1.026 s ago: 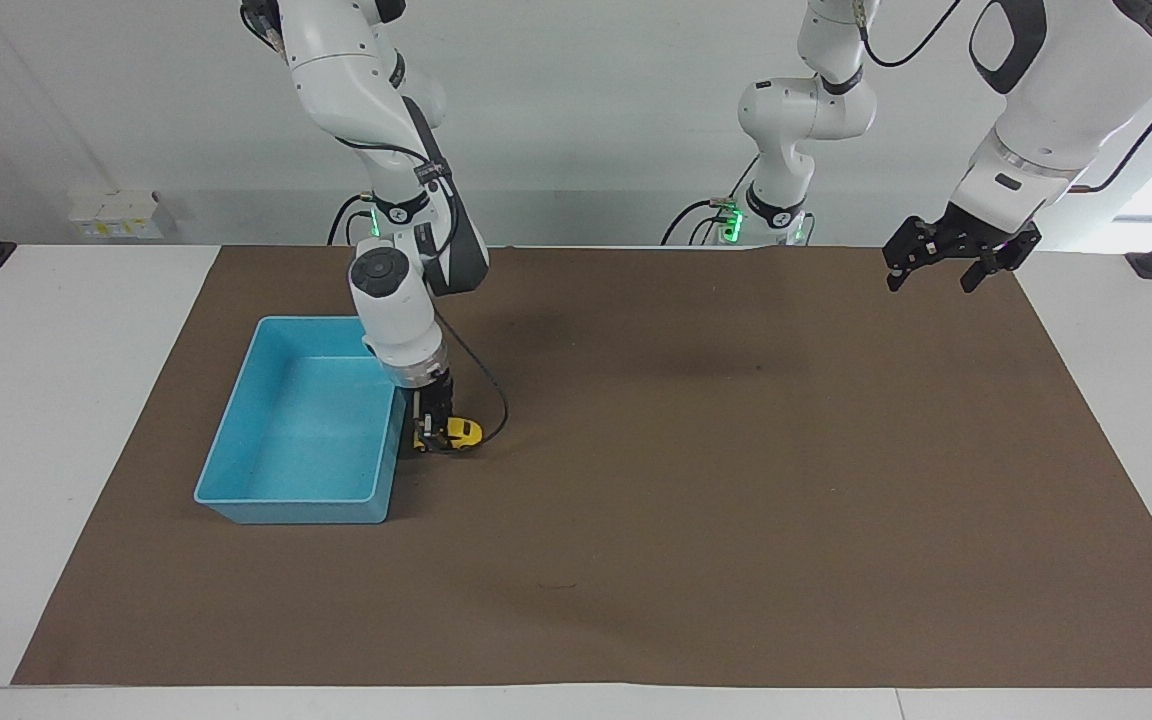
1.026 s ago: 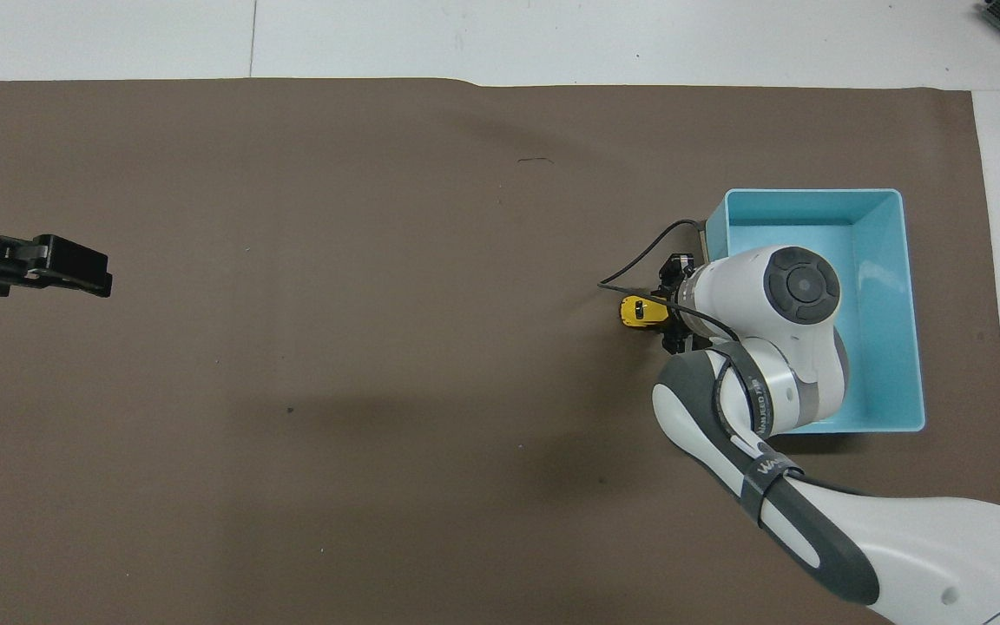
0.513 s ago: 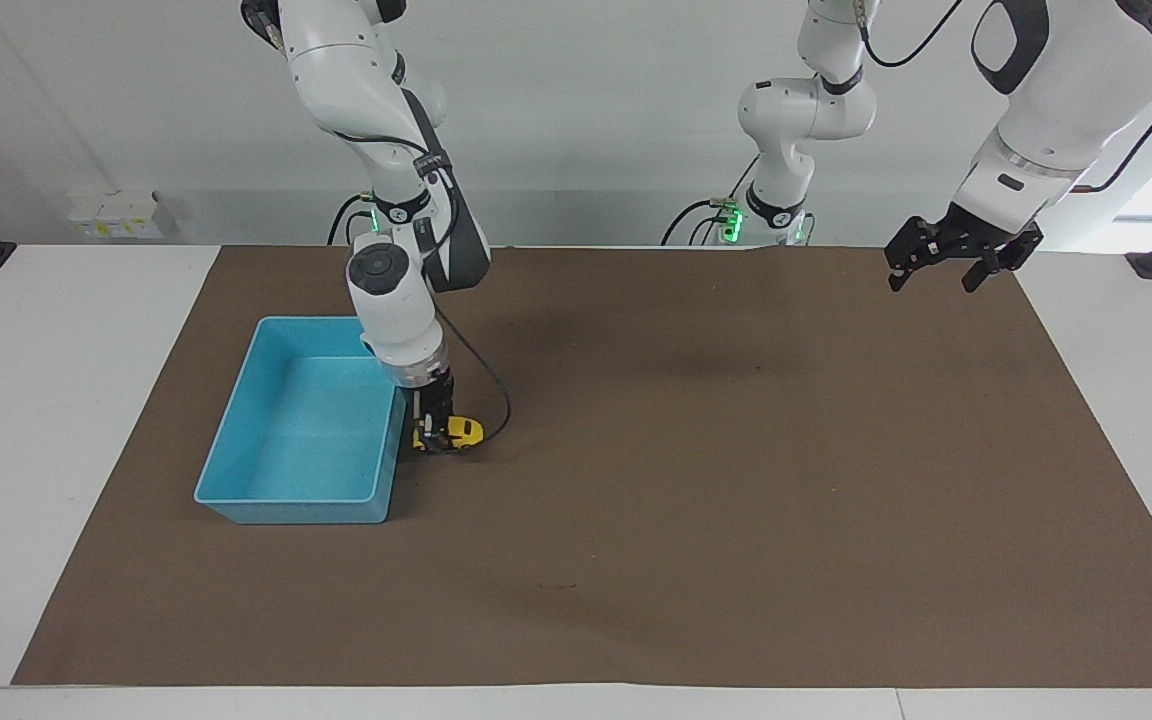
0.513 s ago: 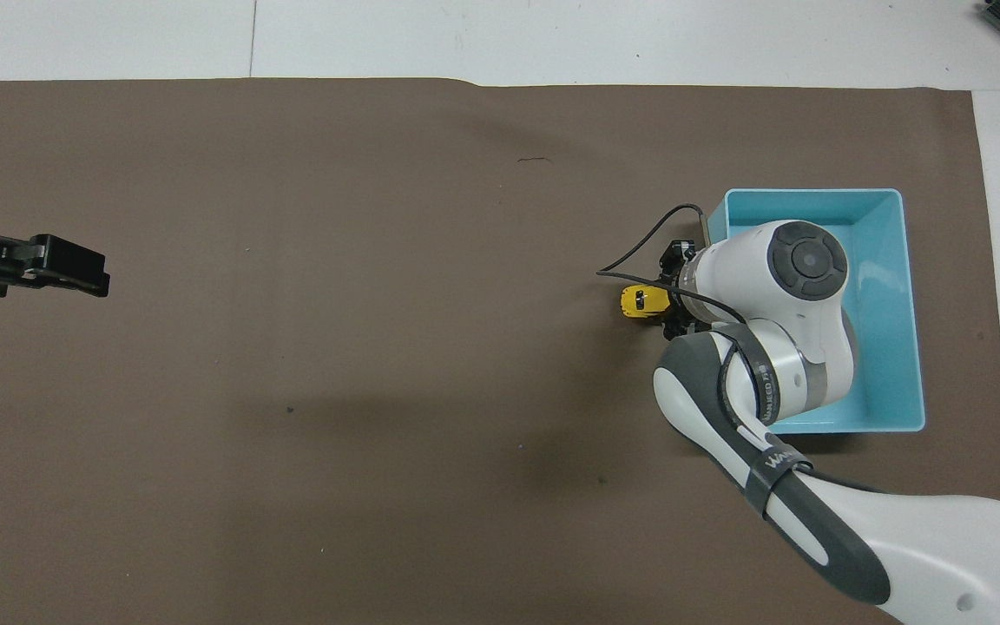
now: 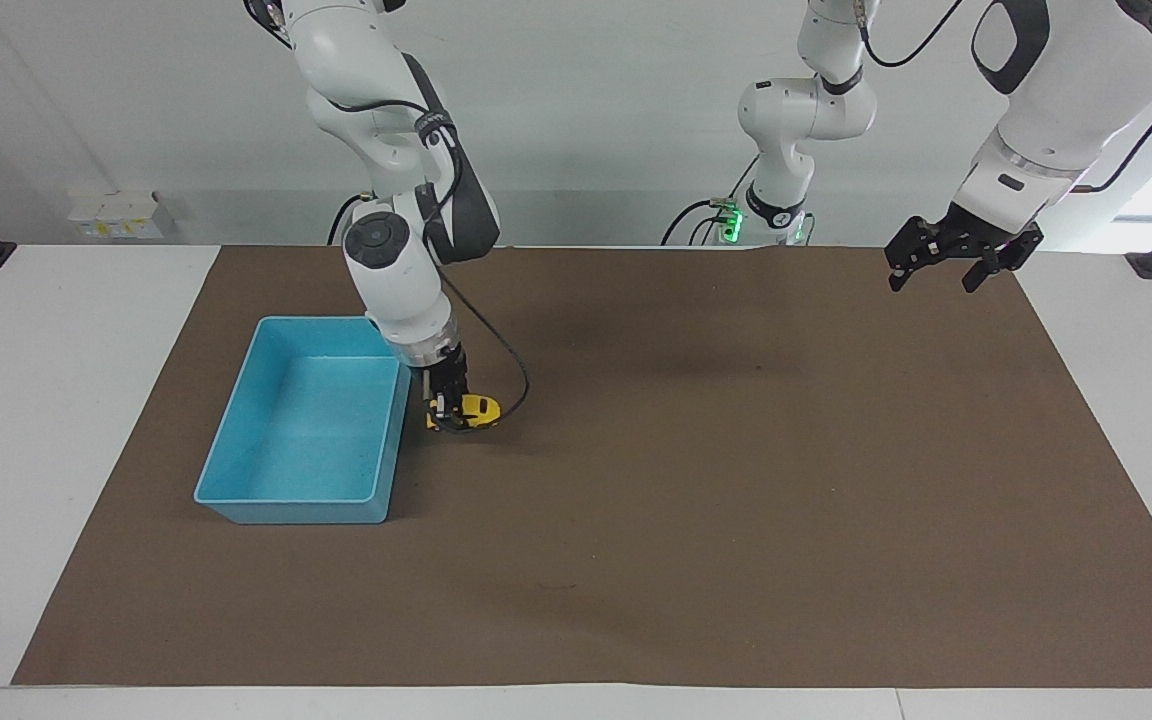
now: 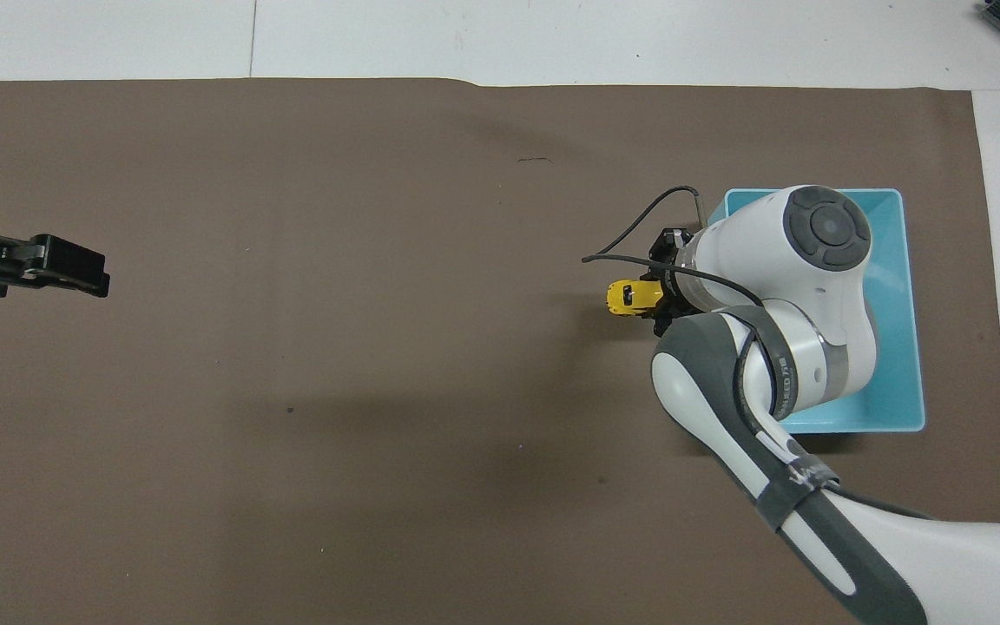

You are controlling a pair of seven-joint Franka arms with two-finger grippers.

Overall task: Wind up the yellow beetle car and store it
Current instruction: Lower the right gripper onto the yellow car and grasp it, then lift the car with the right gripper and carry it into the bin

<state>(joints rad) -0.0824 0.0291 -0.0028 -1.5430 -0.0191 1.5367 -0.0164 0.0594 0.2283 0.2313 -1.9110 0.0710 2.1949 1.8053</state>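
Tray (image 5: 236,455) sits on the mat (image 5: 736,480), which covers the middle of the table (image 5: 36,400), toward the right arm's end. Just beside the tray, on the side facing the left arm's end, the yellow beetle car (image 5: 477,409) is pinched in the right tool (image 5: 445,408), low over the mat. Nothing shows inside the tray. Well apart from the tray, the left tool (image 5: 946,268) waits in the air over the mat's edge at the left arm's end.

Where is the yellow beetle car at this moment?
The yellow beetle car is in the shut right end effector, low over the brown mat, just beside the blue tray, toward the right arm's end of the table.
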